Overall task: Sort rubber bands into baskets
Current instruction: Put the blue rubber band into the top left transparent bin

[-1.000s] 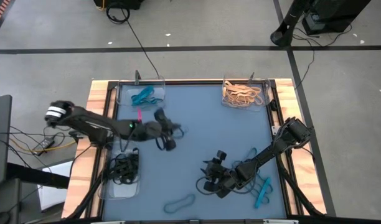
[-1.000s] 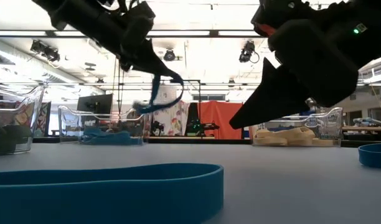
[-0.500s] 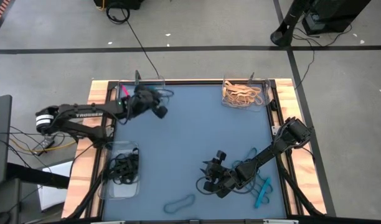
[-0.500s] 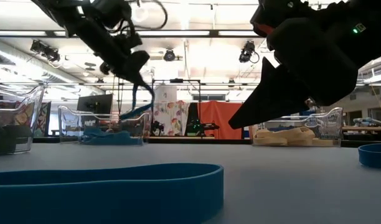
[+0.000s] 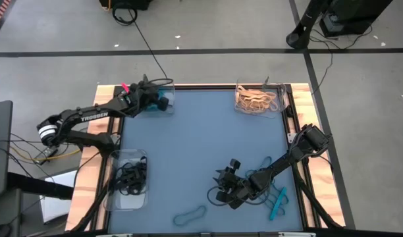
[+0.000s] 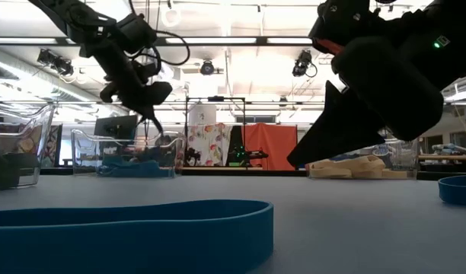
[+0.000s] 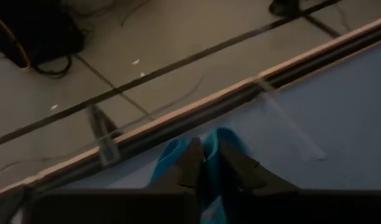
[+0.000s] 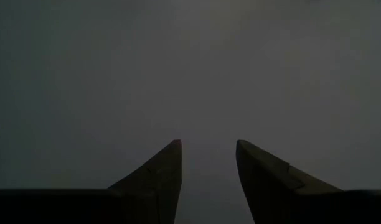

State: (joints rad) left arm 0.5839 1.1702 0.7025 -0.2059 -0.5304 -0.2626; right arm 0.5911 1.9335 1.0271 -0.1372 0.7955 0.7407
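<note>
Left gripper (image 7: 204, 163) letting go of teal band (image 7: 225, 142) over far-left basket (image 5: 163, 87), right gripper (image 8: 206, 163) apart, wrist views only.

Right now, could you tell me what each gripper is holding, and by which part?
The left gripper is letting go of a teal-blue rubber band; which part cannot be told. The right gripper is open, holding nothing.

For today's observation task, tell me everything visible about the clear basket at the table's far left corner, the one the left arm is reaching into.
The far-left basket is a shallow, see-through plastic tray, rectangular with rounded corners, sitting flat on the blue table top against its wooden edge. Teal-blue rubber bands lie inside it. The left gripper is over it, fingers pointing down into it with a narrow gap between them and a teal band right at the tips. The fingers are clear of the basket's wall.
</note>
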